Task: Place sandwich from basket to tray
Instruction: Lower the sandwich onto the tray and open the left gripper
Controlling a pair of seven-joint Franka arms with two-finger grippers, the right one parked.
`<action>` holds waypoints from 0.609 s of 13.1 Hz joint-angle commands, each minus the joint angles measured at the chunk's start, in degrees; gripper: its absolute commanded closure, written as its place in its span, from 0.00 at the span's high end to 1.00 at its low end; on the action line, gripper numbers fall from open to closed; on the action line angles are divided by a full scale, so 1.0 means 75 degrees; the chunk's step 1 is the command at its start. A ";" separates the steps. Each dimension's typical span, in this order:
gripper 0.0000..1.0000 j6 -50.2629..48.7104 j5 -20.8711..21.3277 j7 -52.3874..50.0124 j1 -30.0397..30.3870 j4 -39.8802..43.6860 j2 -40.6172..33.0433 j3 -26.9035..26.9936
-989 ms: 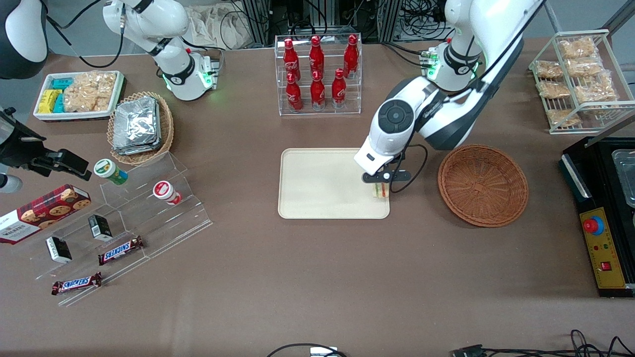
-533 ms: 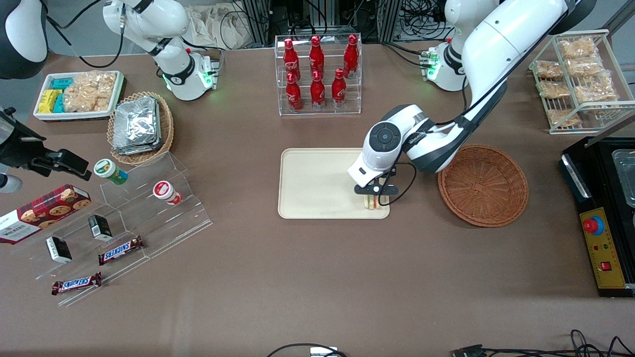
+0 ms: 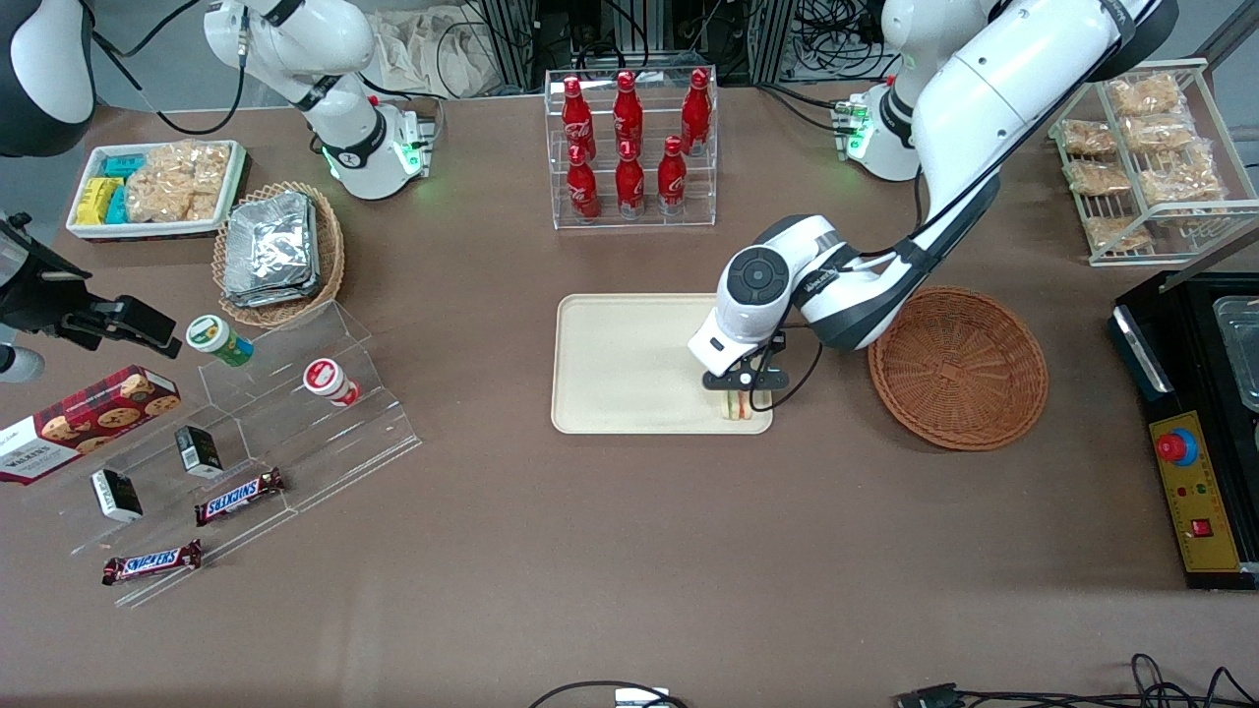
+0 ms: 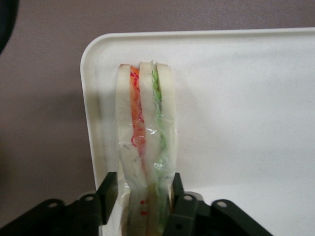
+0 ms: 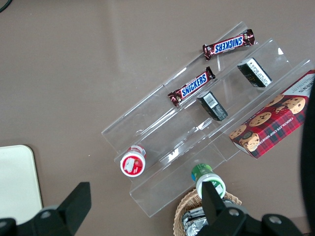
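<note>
The sandwich is a wrapped bread wedge with green and red-orange stripes. It stands on edge on the cream tray, at the tray's corner nearest the front camera on the basket's side. My left gripper is just above it, shut on the sandwich, with one finger on each flat side. In the left wrist view the sandwich runs out from between the fingers of the gripper over the tray's corner. The round reddish-brown basket lies beside the tray and has nothing in it.
A clear rack of red bottles stands farther from the front camera than the tray. A wire rack of snack bags and a black machine are toward the working arm's end. A clear stepped shelf and a foil-packet basket lie toward the parked arm's end.
My gripper has carried the sandwich a little nearer the front camera and lower, down onto the tray's near corner. The arm's elbow has dropped with it.
</note>
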 commanded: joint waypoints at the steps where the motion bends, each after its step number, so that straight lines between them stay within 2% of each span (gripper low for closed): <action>1: 1.00 -0.0035 0.0170 -0.0209 -0.0010 0.0107 0.0030 -0.0060; 8: 1.00 -0.0361 0.0101 -0.0139 0.0083 0.0177 -0.0261 -0.0107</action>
